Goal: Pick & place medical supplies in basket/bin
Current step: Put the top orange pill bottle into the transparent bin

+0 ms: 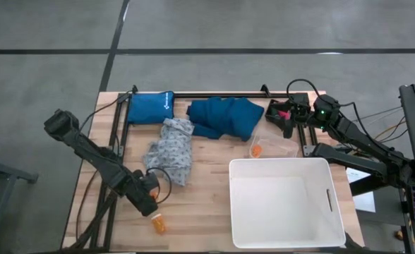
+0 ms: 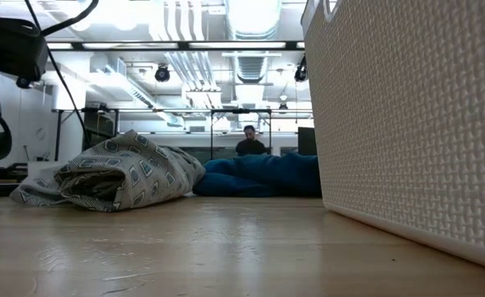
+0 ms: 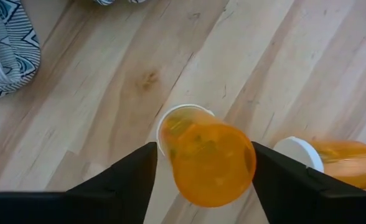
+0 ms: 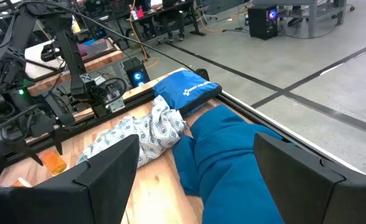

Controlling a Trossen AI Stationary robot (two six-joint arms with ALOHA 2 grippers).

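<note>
My left gripper (image 1: pixel 149 194) hangs over the near left part of the table, closing on a small orange pill bottle (image 3: pixel 208 158). A second orange bottle (image 3: pixel 342 163) lies on its side on the wood next to it, also seen in the high view (image 1: pixel 158 224). The pale patterned garment (image 1: pixel 171 149) lies bunched on the table, and the dark teal garment (image 1: pixel 225 116) lies behind it. The white tub (image 1: pixel 285 201) stands at the near right. My right gripper (image 4: pixel 195 180) waits open at the far right edge (image 1: pixel 286 116), over the teal cloth's end. My left gripper is closing on the orange pill bottle between its two fingers (image 3: pixel 136 174), by the orange body (image 3: pixel 170 155). The fingers come from above, pointing down. The bottle's white cap end (image 3: pixel 183 113) points toward the table. Whether the cap touches the wood cannot be told.
A blue zip pouch (image 1: pixel 151 107) lies at the far left beside the teal cloth. A clear bag with an orange bottle (image 1: pixel 255 149) sits just behind the tub. Black frame rails (image 1: pixel 214 94) run along the far and side edges. A person sits far off in the room (image 2: pixel 249 142).
</note>
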